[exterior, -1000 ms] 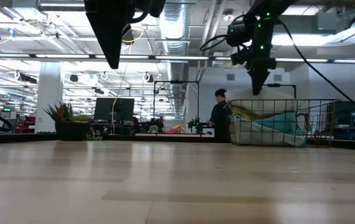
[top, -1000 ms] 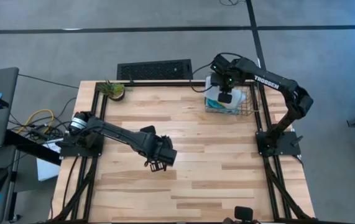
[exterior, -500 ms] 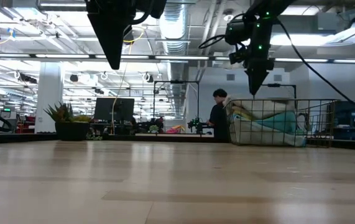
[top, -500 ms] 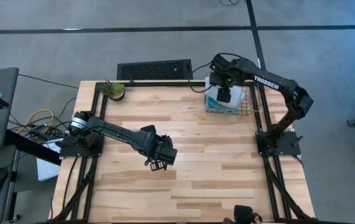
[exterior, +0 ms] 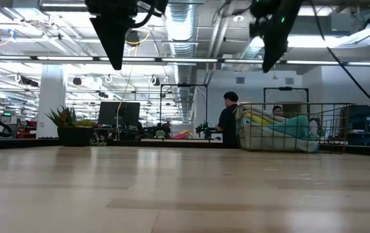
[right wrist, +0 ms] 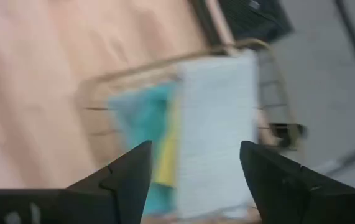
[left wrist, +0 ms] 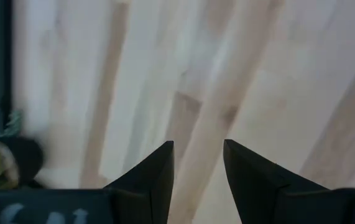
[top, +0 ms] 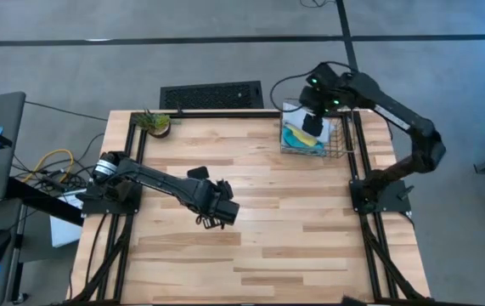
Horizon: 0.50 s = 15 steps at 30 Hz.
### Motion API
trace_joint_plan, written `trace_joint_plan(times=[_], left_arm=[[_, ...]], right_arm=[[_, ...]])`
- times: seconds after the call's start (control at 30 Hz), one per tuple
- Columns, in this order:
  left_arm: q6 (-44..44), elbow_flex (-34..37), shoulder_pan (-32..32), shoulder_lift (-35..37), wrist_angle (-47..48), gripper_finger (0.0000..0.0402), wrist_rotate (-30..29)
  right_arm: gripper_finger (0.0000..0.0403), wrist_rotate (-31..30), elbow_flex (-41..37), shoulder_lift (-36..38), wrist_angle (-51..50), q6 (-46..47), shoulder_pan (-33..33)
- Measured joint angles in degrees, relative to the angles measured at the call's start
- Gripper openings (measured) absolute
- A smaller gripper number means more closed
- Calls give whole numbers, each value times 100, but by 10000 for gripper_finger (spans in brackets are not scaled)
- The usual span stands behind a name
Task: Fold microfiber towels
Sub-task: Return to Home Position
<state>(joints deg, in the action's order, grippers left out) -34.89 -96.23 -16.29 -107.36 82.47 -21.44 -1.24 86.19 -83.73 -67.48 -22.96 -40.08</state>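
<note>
Left gripper [top: 210, 223]: over the table's [top: 293, 246] middle-left, fingers narrowly parted, nothing between them.
Table surface: no cloth lying on the boards.
Progress: folding judged complete; only parking of both arms left.
Towel location: microfiber towels [top: 298, 138] stacked inside the wire basket [top: 341, 150], far right corner.
Towel count: three told apart: cyan [right wrist: 137, 124], yellow [right wrist: 166, 155], pale [right wrist: 217, 124]; a fourth possibly buried, not confirmable.
Basket count: one.
Right gripper [top: 311, 127]: raised above the basket, fingers spread wide, empty.
</note>
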Motion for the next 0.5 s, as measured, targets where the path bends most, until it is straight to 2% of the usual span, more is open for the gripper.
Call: trace_joint_plan(times=[0.1, 0.27, 0.37, 0.5], left_arm=[[-273, 0, 0, 151, 360, 132, -310], [-579, 2, -20, 649, 610, 119, -882], [-589, 2, -20, 1096, 588, 85, -1150], [-482, 141, -19, 1751, 259, 17, -1527]], right_arm=[[265, 514, 0, 441, -271, 332, 184], [243, 545, 0, 1369, -392, 610, 692], [192, 545, 0, 1949, -330, 932, 1009], [87, 541, -77, 2593, -216, 1396, 1507]])
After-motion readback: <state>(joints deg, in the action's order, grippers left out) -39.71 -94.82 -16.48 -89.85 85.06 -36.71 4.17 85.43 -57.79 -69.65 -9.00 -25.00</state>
